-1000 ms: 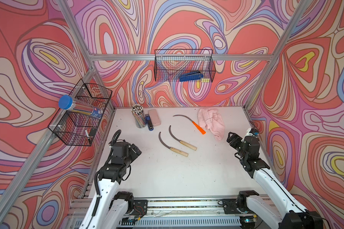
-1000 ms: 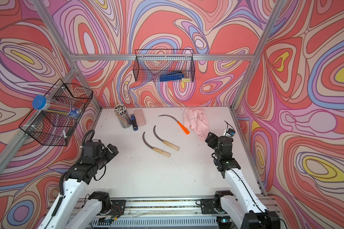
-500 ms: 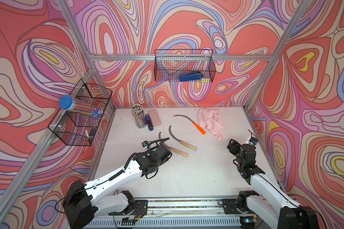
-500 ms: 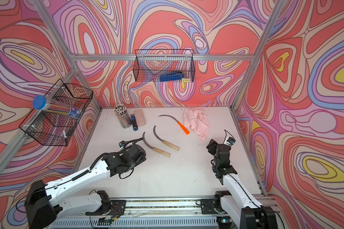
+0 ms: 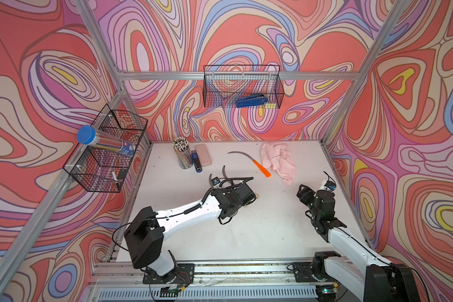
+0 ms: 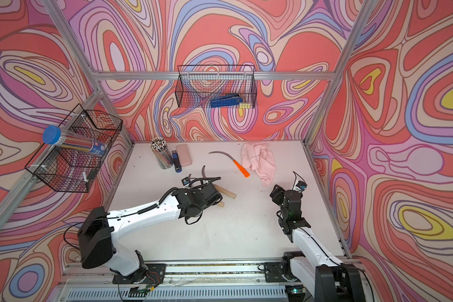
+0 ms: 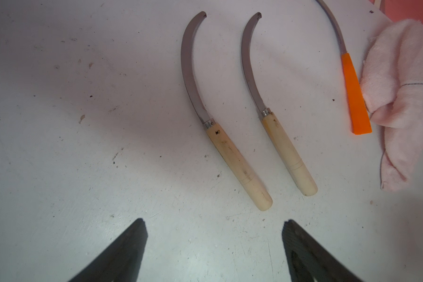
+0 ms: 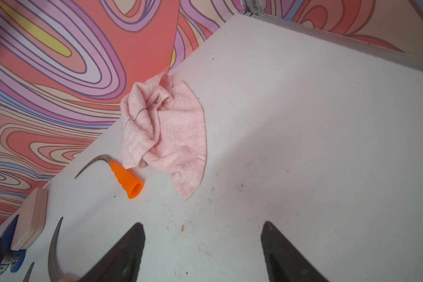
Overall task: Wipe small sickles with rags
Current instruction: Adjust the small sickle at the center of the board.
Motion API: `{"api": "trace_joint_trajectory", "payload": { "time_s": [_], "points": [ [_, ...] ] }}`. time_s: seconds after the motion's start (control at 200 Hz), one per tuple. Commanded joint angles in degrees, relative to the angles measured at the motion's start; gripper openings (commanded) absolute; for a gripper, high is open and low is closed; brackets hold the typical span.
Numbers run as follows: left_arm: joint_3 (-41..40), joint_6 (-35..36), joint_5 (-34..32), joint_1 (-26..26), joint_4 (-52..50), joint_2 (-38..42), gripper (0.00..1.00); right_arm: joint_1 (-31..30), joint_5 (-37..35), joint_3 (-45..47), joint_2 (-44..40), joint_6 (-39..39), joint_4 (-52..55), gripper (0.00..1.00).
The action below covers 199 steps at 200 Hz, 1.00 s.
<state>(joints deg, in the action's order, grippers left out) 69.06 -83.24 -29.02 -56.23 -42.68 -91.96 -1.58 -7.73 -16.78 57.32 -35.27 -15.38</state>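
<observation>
Left gripper (image 7: 214,221) gapes near 2 sickles (image 7: 237,166).

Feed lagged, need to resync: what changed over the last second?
The left end effector swung from the left side out to the two grey-bladed sickles with pale wooden handles, open, holding nothing. The right end effector, open, barely shifted. Those sickles, the orange-handled sickle and the fluffy pink rag stayed put.
</observation>
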Motion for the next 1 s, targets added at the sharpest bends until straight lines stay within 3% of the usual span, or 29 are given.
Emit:
{"api": "trace_joint_trajectory", "payload": {
  "time_s": [0.0,0.511,0.991],
  "points": [
    [2.83,-2.67,-2.02,-0.55,-4.34,-3.79,0.89,-0.4,1.0,-1.4,0.25,0.63,-1.06,0.77],
    [15.0,-2.88,1.43,-1.8,-4.87,-21.97,0.87,-1.04,0.26,-0.85,-0.89,0.73,-1.23,0.76],
    [19.81,-1.94,2.02,-1.83,-7.67,-29.4,0.86,-2.45,-0.62,-1.23,-0.81,1.43,-1.16,0.76]
  ]
}}
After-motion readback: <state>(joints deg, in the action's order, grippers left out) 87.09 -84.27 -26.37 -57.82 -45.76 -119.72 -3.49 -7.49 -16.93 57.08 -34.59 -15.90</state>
